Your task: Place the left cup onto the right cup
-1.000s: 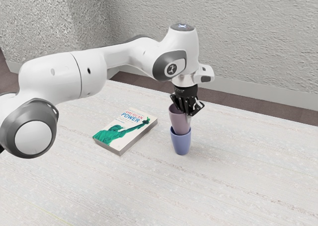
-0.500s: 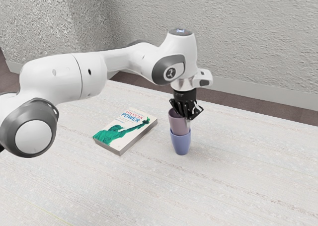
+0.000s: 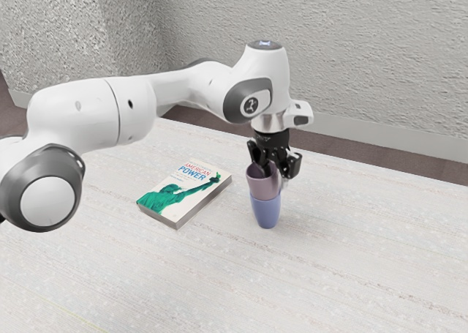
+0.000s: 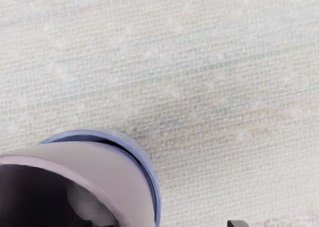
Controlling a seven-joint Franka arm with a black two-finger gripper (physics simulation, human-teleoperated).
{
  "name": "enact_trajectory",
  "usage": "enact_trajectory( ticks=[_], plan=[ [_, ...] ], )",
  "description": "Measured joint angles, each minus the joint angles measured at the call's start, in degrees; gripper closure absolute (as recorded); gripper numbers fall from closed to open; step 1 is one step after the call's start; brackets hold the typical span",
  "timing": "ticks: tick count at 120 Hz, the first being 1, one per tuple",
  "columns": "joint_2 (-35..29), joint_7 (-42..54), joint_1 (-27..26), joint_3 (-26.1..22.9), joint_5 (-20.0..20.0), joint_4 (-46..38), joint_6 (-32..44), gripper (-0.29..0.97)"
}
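Tabletop (image 3: 219,289) noted nearest. Blue cup (image 3: 265,214) is seen upright, with mauve cup (image 3: 259,181) seated inside it, rim proud, interior dark. Gripper (image 3: 272,165) is spread astride the mauve wall, outer finger clear. Weight is judged borne by the blue cup. Book (image 3: 184,192) is noted at the exterior view's left, wall (image 3: 365,47) beyond.

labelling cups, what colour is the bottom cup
Bottom cup: periwinkle blue, best in exterior view.

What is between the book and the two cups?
Nothing. In the exterior view, only bare table lies between the book and the purple cup nested in the blue cup.
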Motion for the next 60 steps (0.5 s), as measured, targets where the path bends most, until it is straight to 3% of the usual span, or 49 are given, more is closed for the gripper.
enact_trajectory(
  ticks=[60],
  plan=[
    [-12.88, -0.09, -1.73, 0.05, -0.45, -9.5, -1.65, 0.06]
  ],
)
